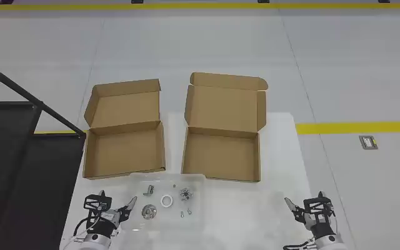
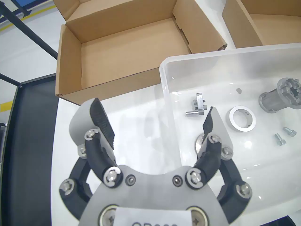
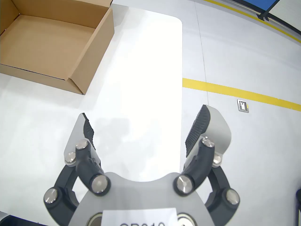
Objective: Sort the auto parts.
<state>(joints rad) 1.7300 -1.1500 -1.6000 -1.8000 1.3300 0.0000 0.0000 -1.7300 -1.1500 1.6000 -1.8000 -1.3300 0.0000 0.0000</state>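
A clear plastic tray [image 1: 167, 175] [image 2: 211, 54] sits at the table's front, holding metal parts: a small bracket [image 2: 198, 106], a ring [image 2: 241, 118], a ribbed hub [image 2: 279, 97], two bolts [image 2: 280, 139] and a disc [image 2: 199, 143] partly hidden behind a finger. My left gripper [image 1: 110, 202] [image 2: 154, 104] hovers open at the tray's left end, one finger over the table and one over the tray, holding nothing. My right gripper [image 1: 307, 203] [image 3: 144, 111] stands open and empty over bare table at the front right.
Two open cardboard boxes lie behind the tray, the left box [image 1: 125, 150] [image 2: 122, 52] and the right box [image 1: 220, 156] [image 3: 51, 38], with nothing inside either. A black frame and panel [image 1: 31, 162] border the table's left side. The table's right edge runs close to the right gripper.
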